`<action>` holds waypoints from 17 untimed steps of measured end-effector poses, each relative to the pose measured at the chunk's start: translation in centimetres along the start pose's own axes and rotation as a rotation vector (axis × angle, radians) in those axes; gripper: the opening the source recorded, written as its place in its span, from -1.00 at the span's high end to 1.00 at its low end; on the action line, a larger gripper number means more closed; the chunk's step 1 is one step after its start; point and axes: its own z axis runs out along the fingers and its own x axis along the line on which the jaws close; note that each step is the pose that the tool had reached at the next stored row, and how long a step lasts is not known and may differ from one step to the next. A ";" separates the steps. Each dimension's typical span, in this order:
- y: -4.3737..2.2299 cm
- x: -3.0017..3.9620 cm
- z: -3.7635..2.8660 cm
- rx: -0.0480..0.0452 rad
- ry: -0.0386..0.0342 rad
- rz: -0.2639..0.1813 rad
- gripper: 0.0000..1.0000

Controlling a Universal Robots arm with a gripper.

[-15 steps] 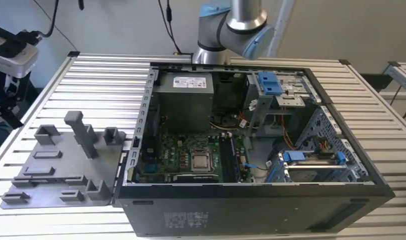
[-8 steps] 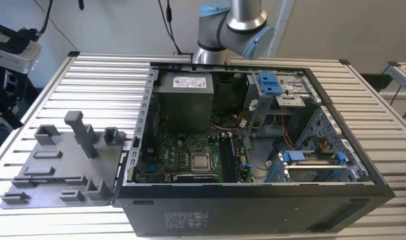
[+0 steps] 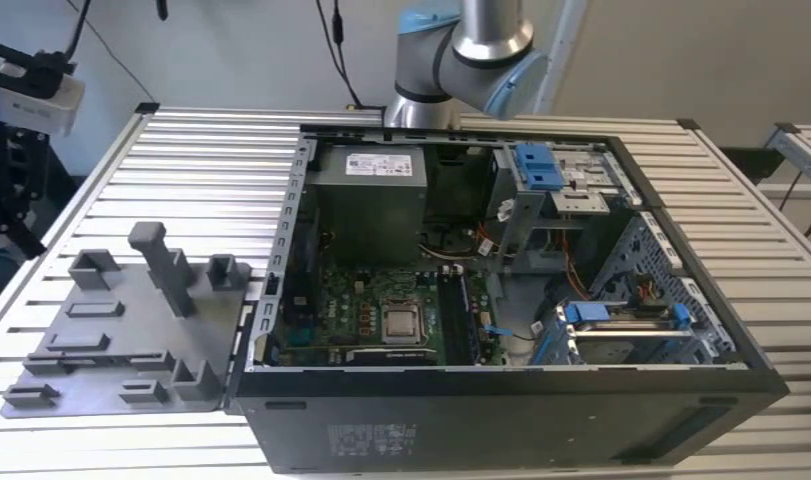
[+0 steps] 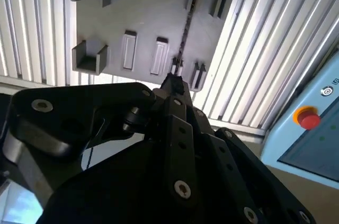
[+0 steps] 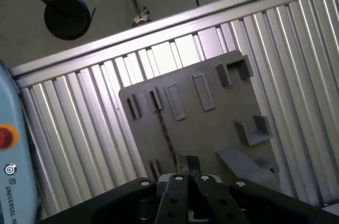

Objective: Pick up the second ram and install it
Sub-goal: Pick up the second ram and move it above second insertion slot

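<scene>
The second ram (image 4: 185,28) is a thin dark strip standing on edge in the grey holder tray (image 4: 148,12), held between small upright holders. The first wrist view shows the ram (image 5: 164,128) on the tray (image 5: 212,123) as well. My gripper (image 4: 172,82) hangs high above the tray. Its fingertips meet in a point over the near end of the strip and hold nothing. In the first wrist view the gripper (image 5: 189,164) looks shut in the same way. The tray (image 3: 112,330) lies at the exterior view's left, beside the open computer case (image 3: 512,375).
The arm (image 3: 472,50) rises behind the case. Inside the case are a grey power-supply box (image 3: 372,195), a motherboard (image 3: 378,320) and blue drive brackets (image 3: 539,165). A tall post (image 3: 158,260) stands on the tray. A pendant with a red button (image 4: 307,118) lies off the ribbed table (image 3: 205,180).
</scene>
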 end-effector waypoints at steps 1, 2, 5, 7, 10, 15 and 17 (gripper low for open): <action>0.00 0.00 0.01 0.0001 0.0004 -0.018 0.79; -0.01 0.00 0.02 0.0003 0.0009 -0.036 0.79; 0.00 0.00 0.05 0.0014 0.0020 -0.091 0.79; 0.00 0.00 0.06 0.0036 0.0025 -0.127 0.79; -0.01 0.00 0.09 0.0106 0.0020 -0.183 0.79; -0.01 0.00 0.11 0.0256 0.0005 -0.264 0.79; -0.01 0.00 0.12 0.0300 0.0000 -0.291 0.79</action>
